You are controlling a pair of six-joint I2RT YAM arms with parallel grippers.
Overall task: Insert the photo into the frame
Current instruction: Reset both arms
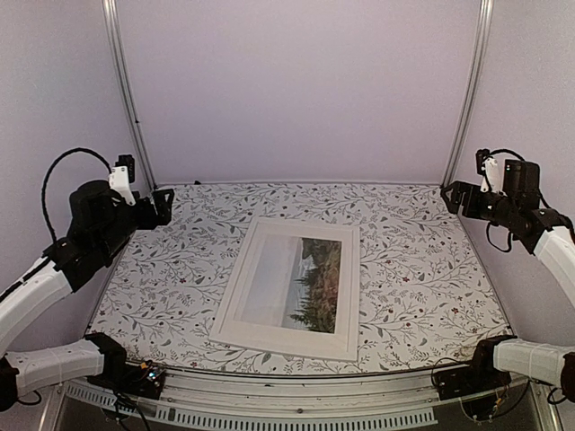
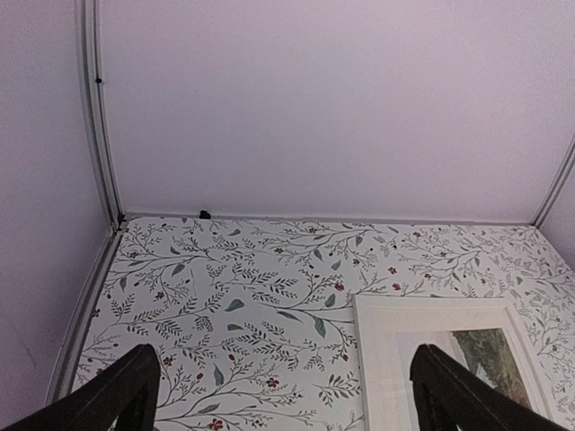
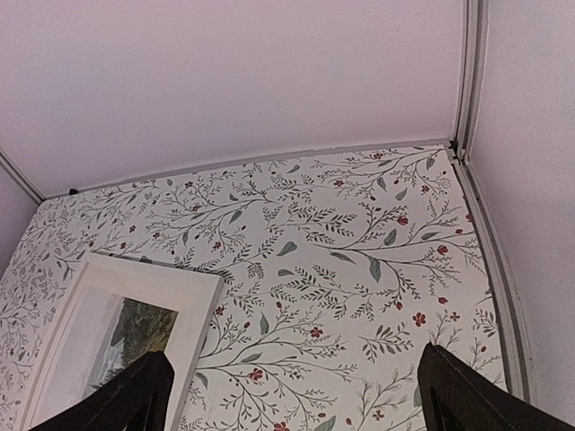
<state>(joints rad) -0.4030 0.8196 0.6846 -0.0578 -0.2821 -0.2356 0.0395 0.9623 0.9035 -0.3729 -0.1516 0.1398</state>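
At the bottom of the top view, the two arm bases are seen beside a slotted white strip (image 1: 269, 417) that runs along the near edge of the bench (image 1: 422, 269). Just beyond it, at lower centre, the frame (image 1: 283, 345) is laid flat on the bench, slightly skewed. The photo (image 1: 301, 283) is seen inside the frame's white border, turned sideways. Its dark conifers are toward the right of the picture and its pale sky toward the left. Whether it is under the pane cannot be told.

The bench is covered with a white sheet printed with grey-green leafy sprigs and small red flowers.

Further back, the left arm (image 1: 90, 224) is raised at mid left and the right arm (image 1: 517, 206) at mid right, both well apart from the frame. The left jaws are spread fully wide with nothing between them, and their dark fingers (image 2: 126, 395) are seen at the lower corners of the left wrist view. The right jaws are likewise wide and empty, with fingers (image 3: 135, 395) at the lower corners of the right wrist view.

The scene is closed off by pale lilac walls, with a metal post (image 1: 126, 90) set at each rear corner.
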